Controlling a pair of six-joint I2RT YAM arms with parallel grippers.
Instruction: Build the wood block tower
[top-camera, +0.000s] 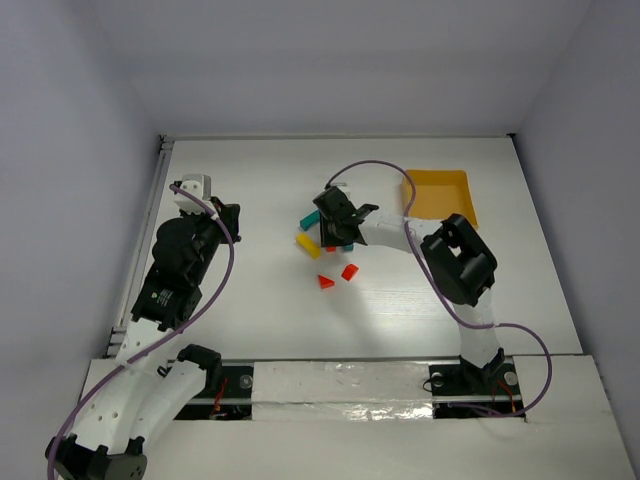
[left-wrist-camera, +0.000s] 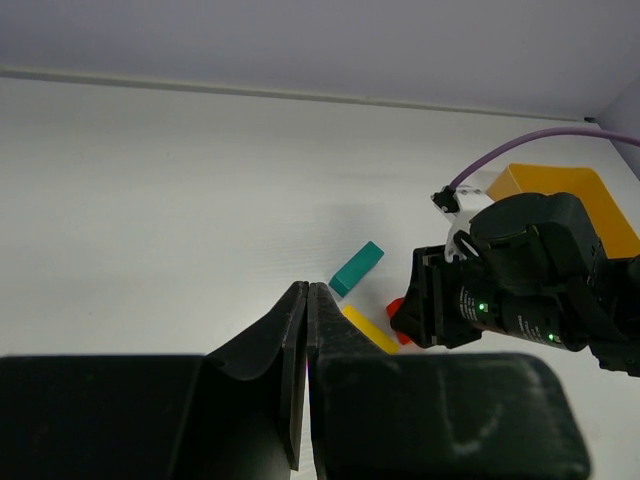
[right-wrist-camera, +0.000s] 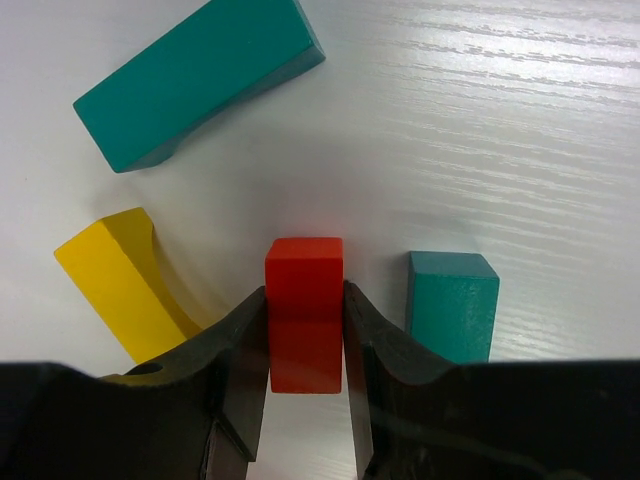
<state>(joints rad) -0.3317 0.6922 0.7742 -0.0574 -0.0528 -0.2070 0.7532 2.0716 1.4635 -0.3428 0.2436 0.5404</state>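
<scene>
My right gripper is over the block cluster at mid-table, its jaws part open around a red block. Around it in the right wrist view lie a long teal bar beyond, a yellow block to the left and a short teal block to the right. From above I see the teal bar, the yellow bar, a red wedge and another red block. My left gripper is shut and empty, well left of the blocks.
A yellow-orange tray sits at the back right, behind my right arm; it also shows in the left wrist view. The right arm's purple cable loops above the blocks. White walls bound the table at the back and sides.
</scene>
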